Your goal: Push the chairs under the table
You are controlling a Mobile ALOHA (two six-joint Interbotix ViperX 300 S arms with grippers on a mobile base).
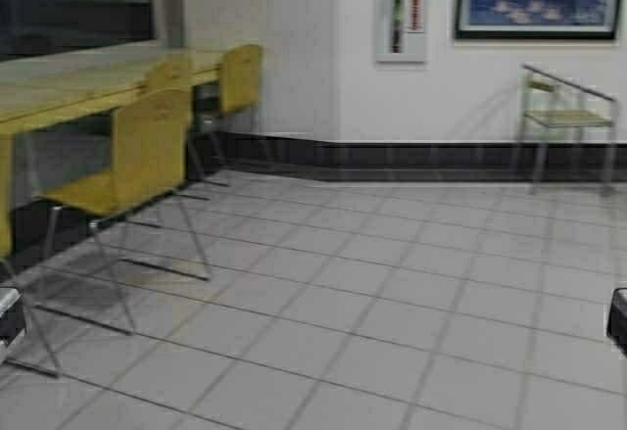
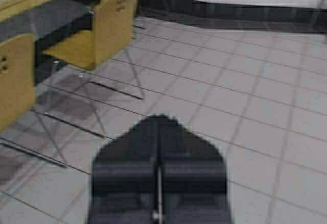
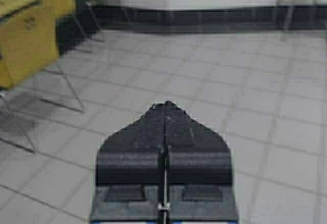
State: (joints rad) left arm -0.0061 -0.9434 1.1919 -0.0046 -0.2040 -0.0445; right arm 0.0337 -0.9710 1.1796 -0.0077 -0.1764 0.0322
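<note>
**A:** Item one, the chairs. Where do they lie from your pincers?

**B:** Ahead and to my left, in a row along the table (image 1: 69, 92). Nearest chair (image 1: 132, 161): seat out on the tiled floor (image 1: 392, 293), backrest toward me, seat pointing at the table edge, not yet under it. Farther chair (image 1: 238, 77): closer in to the table, near the wall. A third yellow backrest (image 2: 15, 78) shows at the very edge of my left wrist view.

**A:** Item two, pincers.

**B:** Left gripper (image 2: 159, 124): fingers clenched together, holding nothing, over bare tile, well apart from the chairs. Right gripper (image 3: 166, 109): likewise closed on nothing, farther from the row. My left arm is the nearer one.

**A:** Axis of the push?

**B:** I judge it runs leftward, square to the table's long edge, against the nearest backrest.

**A:** Item three, not legible.

**B:** The third chair is cut off by the frame. The table's near end runs out of view. How far the farther chair's seat sits under the top, I cannot tell. A grey-framed armchair (image 1: 568, 117) stands well apart at the right wall.
</note>
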